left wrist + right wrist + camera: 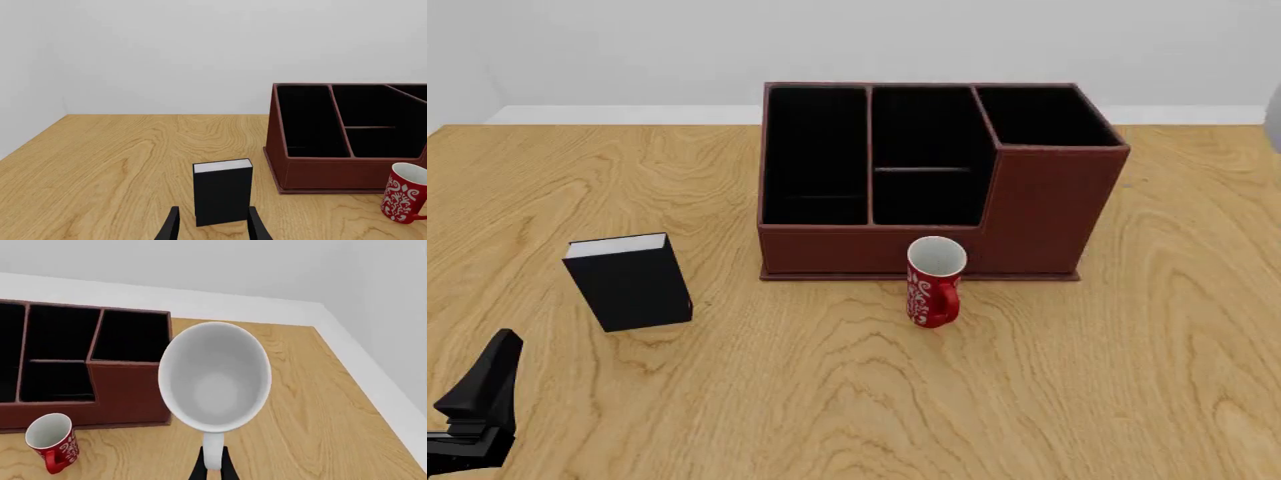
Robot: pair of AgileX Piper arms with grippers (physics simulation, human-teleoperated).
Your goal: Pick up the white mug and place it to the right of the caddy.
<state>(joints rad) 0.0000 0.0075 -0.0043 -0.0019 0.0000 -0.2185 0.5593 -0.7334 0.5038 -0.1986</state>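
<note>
The white mug shows in part at the front view's right edge and in the right wrist view, its opening facing the camera. My right gripper is shut on its loop handle and holds it off the table, near the caddy's tall right end. The right gripper is out of the front view. The reddish-brown caddy stands at the table's far middle and also shows in the left wrist view. My left gripper is open and empty at the near left, its fingers apart.
A red mug with white lettering stands upright just in front of the caddy; it also shows in both wrist views. A small black book stands upright at the left, ahead of the left gripper.
</note>
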